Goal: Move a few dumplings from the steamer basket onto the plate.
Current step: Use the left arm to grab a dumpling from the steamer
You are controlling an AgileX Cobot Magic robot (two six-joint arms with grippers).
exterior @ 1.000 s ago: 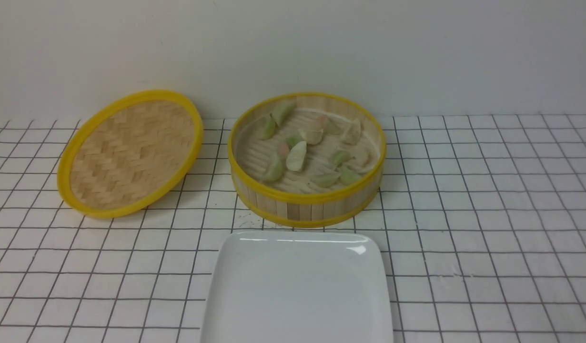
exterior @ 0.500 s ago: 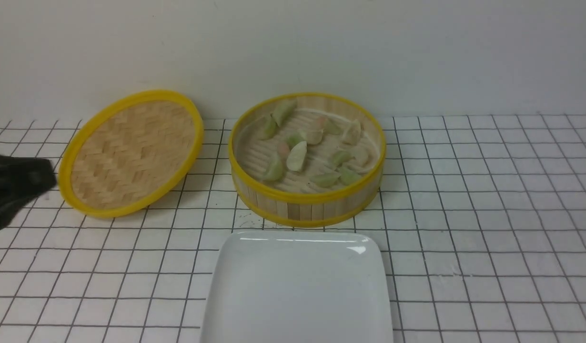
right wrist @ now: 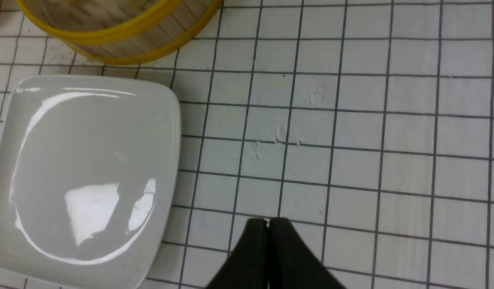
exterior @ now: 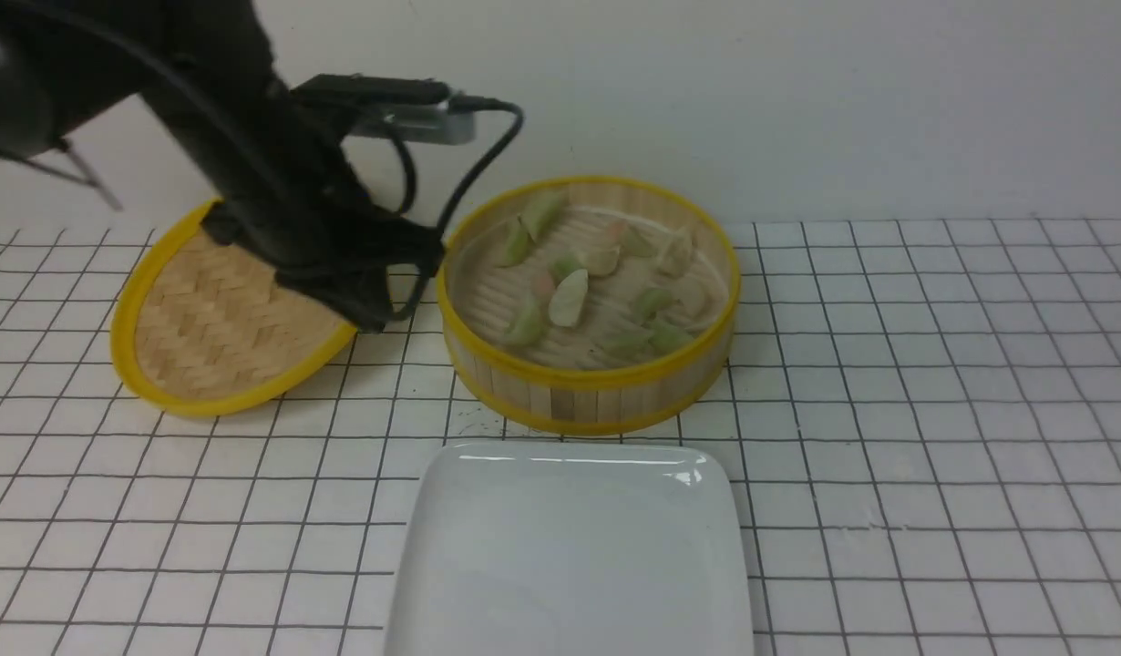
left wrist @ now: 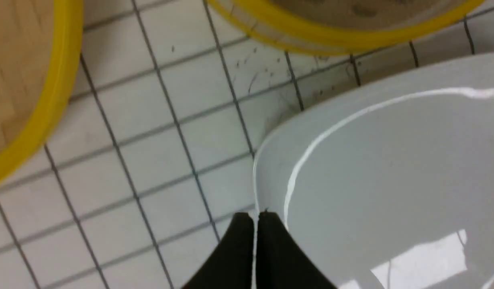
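Several pale green and cream dumplings [exterior: 568,298] lie in the round steamer basket [exterior: 588,378] at the middle back. The white plate [exterior: 570,547] sits empty just in front of it. My left gripper [exterior: 374,319] hangs shut with nothing in it, between the lid and the basket's left side. In the left wrist view its tips [left wrist: 255,214] line up with the plate's corner [left wrist: 271,168], below the basket's rim [left wrist: 331,38]. My right gripper [right wrist: 269,220] is shut and empty over bare tiles, to the right of the plate [right wrist: 90,160] and the basket [right wrist: 142,40]. It does not show in the front view.
The flat woven lid [exterior: 223,319] with its yellow rim leans at the back left, partly behind my left arm [exterior: 251,155]. A cable [exterior: 474,164] loops from the wrist towards the basket. The checked white tile surface [exterior: 934,410] stretches to the right.
My left arm has swung in from the left edge, down and to the right, and now hangs over the lid next to the basket. Dumplings, basket and plate have not moved.
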